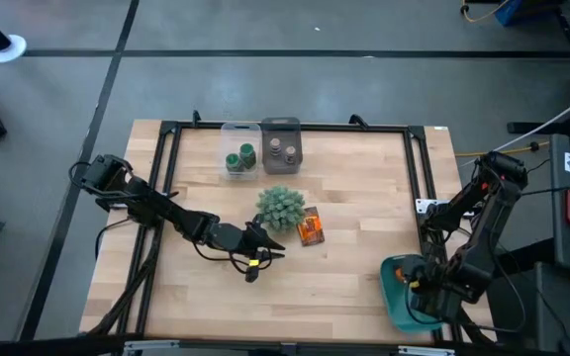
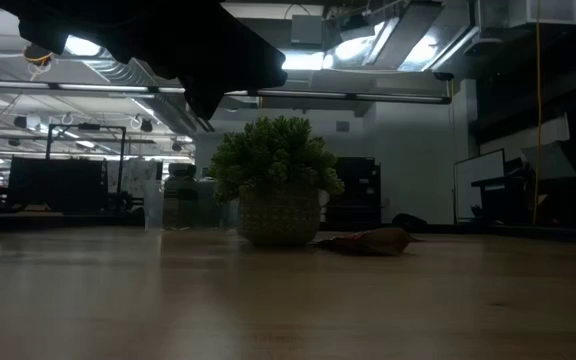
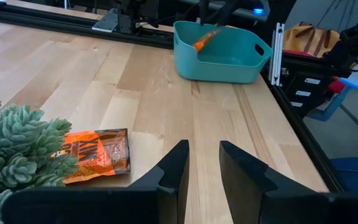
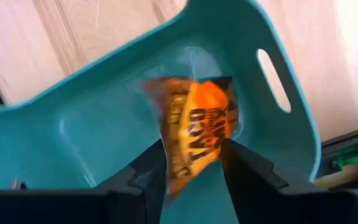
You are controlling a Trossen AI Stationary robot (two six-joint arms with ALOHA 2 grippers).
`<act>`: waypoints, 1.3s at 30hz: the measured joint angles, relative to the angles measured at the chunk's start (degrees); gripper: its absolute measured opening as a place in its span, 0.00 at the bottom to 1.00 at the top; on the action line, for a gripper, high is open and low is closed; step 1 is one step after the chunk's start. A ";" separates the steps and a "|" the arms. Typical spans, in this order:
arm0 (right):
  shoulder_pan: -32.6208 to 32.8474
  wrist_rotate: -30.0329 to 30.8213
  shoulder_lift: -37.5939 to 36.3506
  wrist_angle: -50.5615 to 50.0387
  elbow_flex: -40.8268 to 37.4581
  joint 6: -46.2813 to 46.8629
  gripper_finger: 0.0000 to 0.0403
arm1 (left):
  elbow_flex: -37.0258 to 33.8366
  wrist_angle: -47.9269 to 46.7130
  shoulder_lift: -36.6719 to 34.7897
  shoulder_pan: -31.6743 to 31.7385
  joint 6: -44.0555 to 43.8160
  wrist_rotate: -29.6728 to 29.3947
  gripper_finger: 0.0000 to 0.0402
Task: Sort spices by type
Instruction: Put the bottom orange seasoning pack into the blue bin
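Note:
Two green spice jars (image 1: 239, 158) stand in a clear box at the table's far edge. Two grey-brown jars (image 1: 283, 150) stand in a grey box beside it. My left gripper (image 1: 268, 247) (image 3: 202, 152) is open and hovers above the table's middle, near side of the spiky green plant (image 1: 282, 206) and left of an orange snack packet (image 1: 311, 228) (image 3: 96, 155) lying flat. My right gripper (image 4: 194, 163) is over the teal bin (image 1: 396, 297) at the near right corner, part open, letting go of a second orange packet (image 4: 194, 127). My right gripper lets the orange packet drop from between its two fingers, coming from above and pointing down into the teal bin (image 4: 92, 130). The packet (image 3: 205, 38) is loose, falling tilted below the fingers above the bin's floor.
Black rails (image 1: 171, 148) frame the table at left, far and right. The plant in its pot (image 2: 278, 190) stands mid-table with the lying packet (image 2: 368, 241) at its right. Bare wood stretches between my left gripper and the teal bin (image 3: 219, 53).

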 joint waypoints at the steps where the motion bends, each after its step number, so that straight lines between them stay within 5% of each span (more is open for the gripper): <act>1: -0.01 0.02 0.00 -0.84 0.47 0.00 0.37 | 0.00 0.00 0.01 0.01 0.00 0.00 0.19; 24: 0.01 1.62 0.00 -19.26 3.27 9.06 0.37 | 0.00 -0.02 0.00 -0.01 0.00 0.00 0.19; 39: 0.01 1.60 0.00 -21.44 3.33 9.16 0.37 | -0.01 -0.02 0.02 -0.01 0.00 0.00 0.19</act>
